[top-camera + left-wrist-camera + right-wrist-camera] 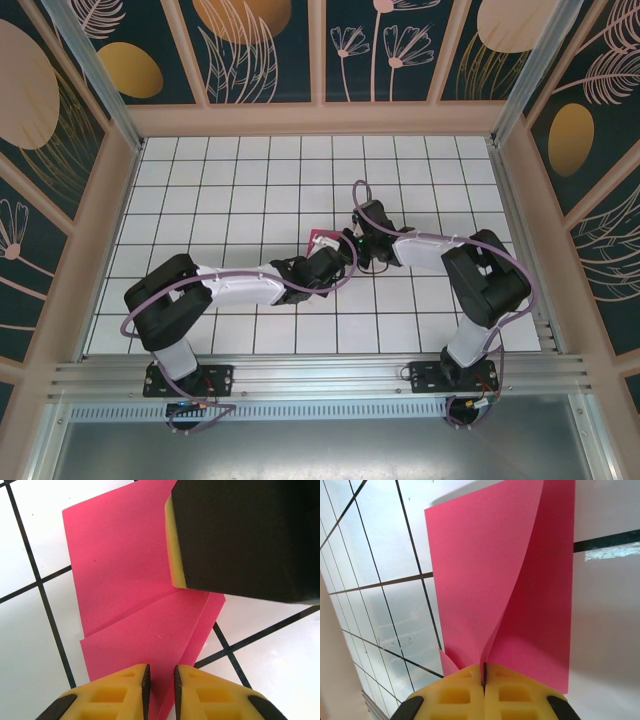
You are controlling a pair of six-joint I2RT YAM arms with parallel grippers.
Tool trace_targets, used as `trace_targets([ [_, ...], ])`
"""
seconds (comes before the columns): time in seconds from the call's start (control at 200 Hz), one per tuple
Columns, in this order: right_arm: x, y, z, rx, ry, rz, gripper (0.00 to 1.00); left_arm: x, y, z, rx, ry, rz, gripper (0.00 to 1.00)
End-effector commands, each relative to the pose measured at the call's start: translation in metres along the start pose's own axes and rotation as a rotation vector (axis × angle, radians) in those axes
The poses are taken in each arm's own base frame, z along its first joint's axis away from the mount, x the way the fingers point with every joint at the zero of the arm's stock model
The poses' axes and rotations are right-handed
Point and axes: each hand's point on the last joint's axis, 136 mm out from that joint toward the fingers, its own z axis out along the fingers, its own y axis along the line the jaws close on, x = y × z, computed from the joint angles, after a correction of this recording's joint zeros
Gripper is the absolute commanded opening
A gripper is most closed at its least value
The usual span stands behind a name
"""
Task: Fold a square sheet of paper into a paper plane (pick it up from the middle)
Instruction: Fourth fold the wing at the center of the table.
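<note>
The square sheet of paper (322, 240) is magenta-pink and lies folded in creased layers on the white grid table (220, 190), between both arms. In the left wrist view the paper (125, 580) shows one layer lapped over another with a slanted edge. My left gripper (160, 672) hovers low over its near edge, jaws a narrow gap apart. The right gripper's fingers (235, 535) pinch the paper's far right part. In the right wrist view my right gripper (483, 667) is shut on a raised flap of the paper (470, 570), which curls up off the lower layer.
Black grid lines (42, 595) cross the table around the paper. Wooden frame walls (320, 118) with patterned panels close in the back and sides. An aluminium rail (320, 375) runs along the near edge by the arm bases.
</note>
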Motion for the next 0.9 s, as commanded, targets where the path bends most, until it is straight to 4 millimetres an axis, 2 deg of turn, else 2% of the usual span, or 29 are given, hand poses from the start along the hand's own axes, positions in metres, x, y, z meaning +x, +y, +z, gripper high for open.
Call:
trace_targets([
  [0.0,-0.0118,0.0390,-0.0135,-0.087,-0.044,-0.060,0.03,0.0094,-0.0093,-0.0032,0.049,0.029,0.067,0.22],
  [0.065,-0.0118,0.0382,-0.0139,-0.080,-0.045,-0.062,0.03,0.0088,-0.0107,-0.0036,0.053,0.029,0.065,0.26],
  [0.17,-0.0124,0.0392,-0.0145,-0.079,-0.047,-0.066,0.03,0.0090,-0.0113,-0.0034,0.056,0.029,0.058,0.27],
  [0.48,-0.0136,0.0416,-0.0148,-0.074,-0.047,-0.080,0.05,0.0084,-0.0107,-0.0029,0.054,0.021,0.033,0.10],
  [0.721,-0.0135,0.0416,-0.0152,-0.071,-0.048,-0.087,0.07,0.0043,-0.0120,-0.0032,0.056,0.010,0.020,0.10],
  [0.896,-0.0137,0.0443,-0.0194,-0.072,-0.055,-0.111,0.16,0.0071,-0.0108,-0.0016,0.057,0.005,-0.004,0.08],
])
